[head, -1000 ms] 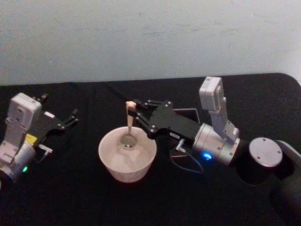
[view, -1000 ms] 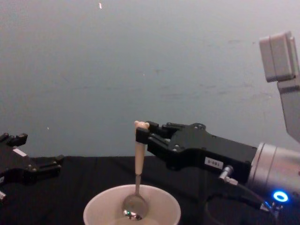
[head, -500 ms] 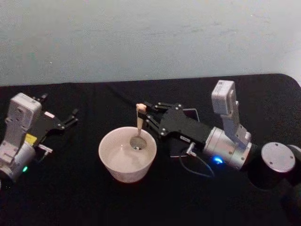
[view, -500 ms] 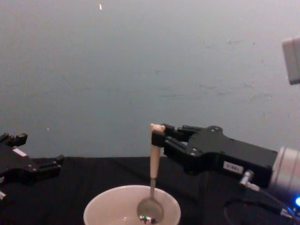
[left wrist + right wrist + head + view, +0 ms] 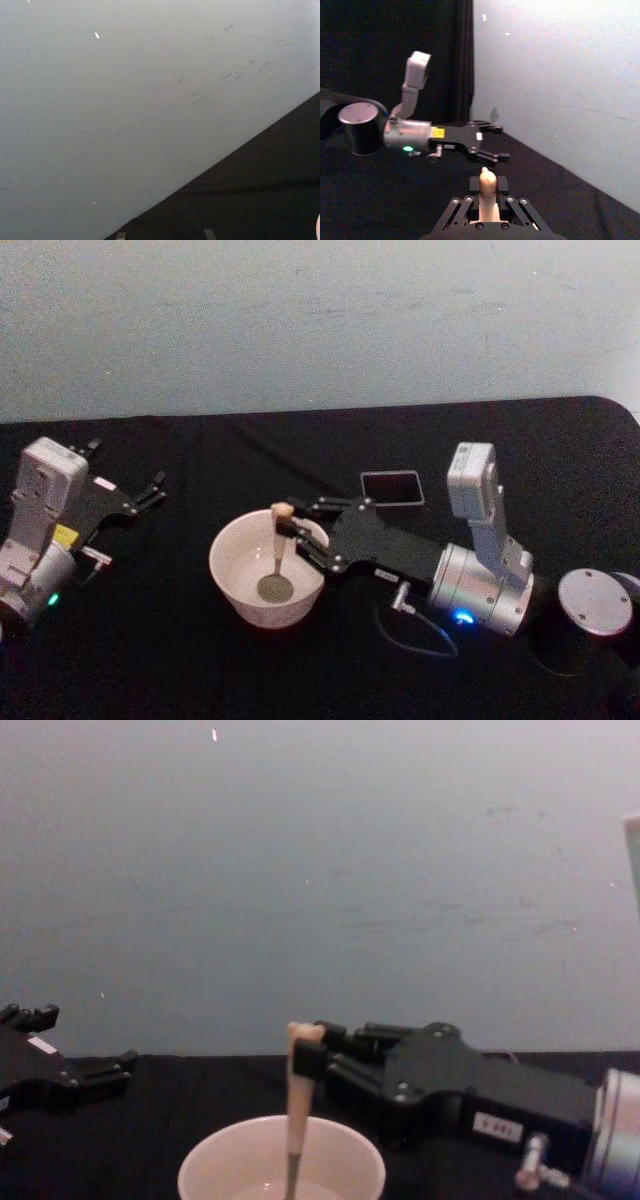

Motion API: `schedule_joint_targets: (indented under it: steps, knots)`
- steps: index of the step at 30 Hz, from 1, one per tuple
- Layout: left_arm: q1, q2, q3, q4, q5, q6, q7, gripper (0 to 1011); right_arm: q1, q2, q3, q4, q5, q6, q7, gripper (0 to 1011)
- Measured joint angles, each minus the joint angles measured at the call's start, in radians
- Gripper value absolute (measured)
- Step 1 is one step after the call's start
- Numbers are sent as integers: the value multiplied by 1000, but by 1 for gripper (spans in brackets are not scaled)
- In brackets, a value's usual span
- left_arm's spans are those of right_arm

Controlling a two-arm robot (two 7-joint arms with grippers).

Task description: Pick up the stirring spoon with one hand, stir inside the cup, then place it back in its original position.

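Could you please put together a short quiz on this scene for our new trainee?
1. True or false: the right gripper holds the stirring spoon nearly upright, its bowl inside the cup.
2. Where does the dark grey holder stand? A) beyond the right gripper, toward the wall; B) left of the cup; C) inside the cup.
3. Fill in: the left gripper, parked on the left, is ____ (open or shut).
Key: 1 true; 2 A; 3 open.
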Motion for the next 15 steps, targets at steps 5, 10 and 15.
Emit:
schedule_joint_targets:
  steps: [5, 10, 15]
  knots:
    - [0, 0, 0, 0, 0, 0, 0, 1001, 13, -14, -17, 14, -2, -1, 3, 203]
    - [0, 0, 0, 0, 0, 0, 0, 1001, 49, -44, -21, 58, -7, -12, -11, 203]
    - [0, 0, 0, 0, 0, 0, 0, 1001, 78, -67, -12, 98, -14, -24, -29, 203]
